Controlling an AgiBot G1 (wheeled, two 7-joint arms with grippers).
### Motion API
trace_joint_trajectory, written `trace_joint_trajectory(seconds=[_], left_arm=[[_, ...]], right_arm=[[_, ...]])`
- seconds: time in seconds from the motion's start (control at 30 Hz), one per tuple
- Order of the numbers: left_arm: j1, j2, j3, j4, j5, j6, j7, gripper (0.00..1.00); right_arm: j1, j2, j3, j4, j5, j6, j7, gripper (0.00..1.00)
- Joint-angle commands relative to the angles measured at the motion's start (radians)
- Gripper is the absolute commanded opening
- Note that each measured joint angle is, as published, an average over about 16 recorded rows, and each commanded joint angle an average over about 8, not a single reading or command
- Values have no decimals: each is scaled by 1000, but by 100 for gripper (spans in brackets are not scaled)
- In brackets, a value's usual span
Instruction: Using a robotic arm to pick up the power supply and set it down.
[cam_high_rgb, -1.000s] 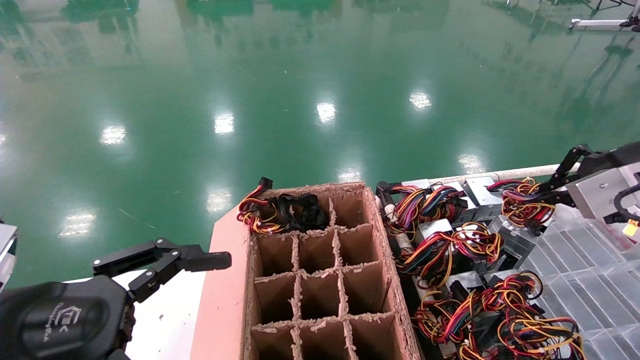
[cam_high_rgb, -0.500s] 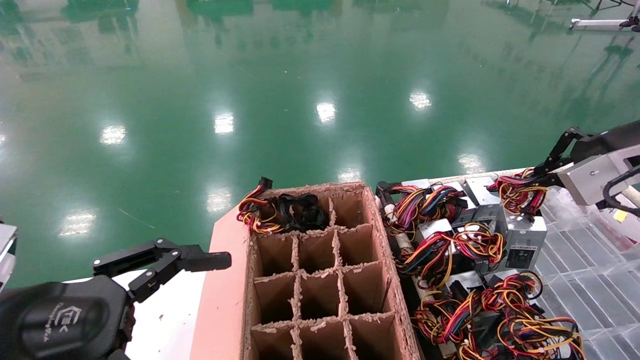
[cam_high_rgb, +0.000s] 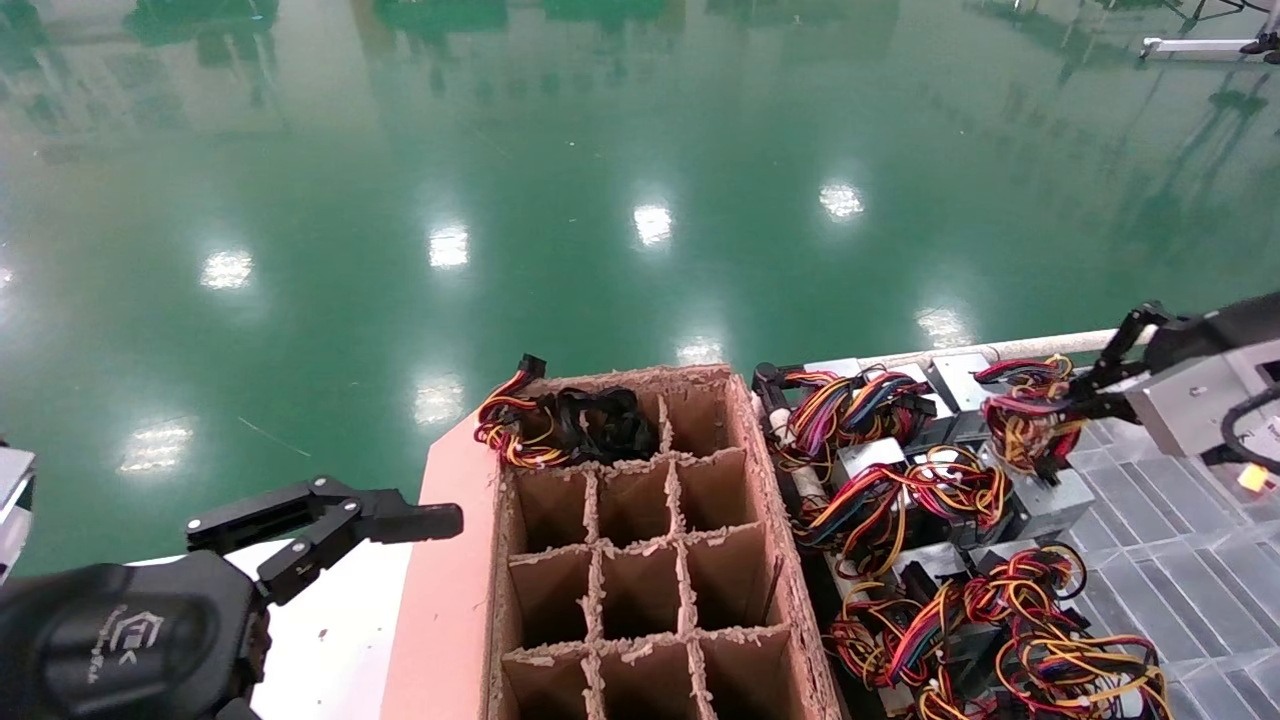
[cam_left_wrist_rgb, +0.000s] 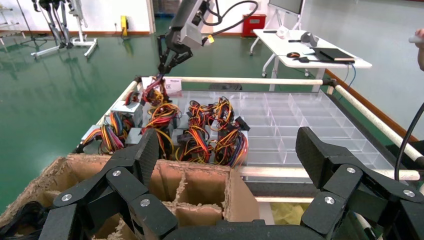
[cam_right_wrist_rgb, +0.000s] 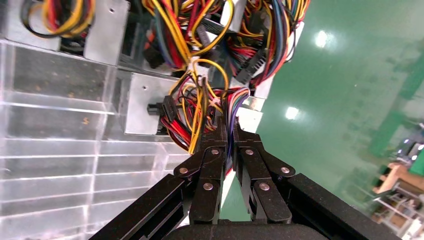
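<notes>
the power supply (cam_high_rgb: 1058, 497) rests in the clear tray, its wires (cam_high_rgb: 1022, 420) in my clenched right hand (cam_high_rgb: 1088, 390); left hand (cam_high_rgb: 330, 525) released, parked.

Grey and black jointed robotic arm (cam_high_rgb: 1215, 395) — its black two-finger right gripper (cam_high_rgb: 1085, 392) pinched on the wire bunch of the small silver-grey metal power supply (cam_high_rgb: 1058, 500), which sits tilted — beside other wired units at the clear tray's far edge.

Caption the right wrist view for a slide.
Right claw shut on the wire bundle of a power supply, above the clear tray.
</notes>
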Motion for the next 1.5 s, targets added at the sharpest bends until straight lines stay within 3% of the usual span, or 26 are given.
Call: trace_joint_trajectory(seconds=[0.03, 0.1, 0.13, 0.33, 0.4, 0.93, 1.2, 1.5], left_arm=[[0, 0, 0, 0, 0, 0, 0, 100], [0, 0, 0, 0, 0, 0, 0, 100], [0, 0, 0, 0, 0, 0, 0, 100], [0, 0, 0, 0, 0, 0, 0, 100], [0, 0, 0, 0, 0, 0, 0, 100], [0, 0, 0, 0, 0, 0, 0, 100], [0, 0, 0, 1, 0, 0, 0, 100], [0, 0, 1, 1, -1, 0, 1, 100]], right_arm=[[-1, 6, 0, -6, 0, -7, 1, 0], [-10, 15, 4, -13, 5, -5, 7, 3], [-15, 20, 6, -16, 9, -3, 10, 9], [-46, 37, 25, -31, 35, 33, 28, 84], [-52, 40, 29, -34, 41, 46, 32, 100], [-48, 43, 38, -40, 55, 29, 44, 100], [-46, 116, 173, -110, 234, -171, 162, 100], [-151, 172, 296, -71, 357, -168, 260, 100]])
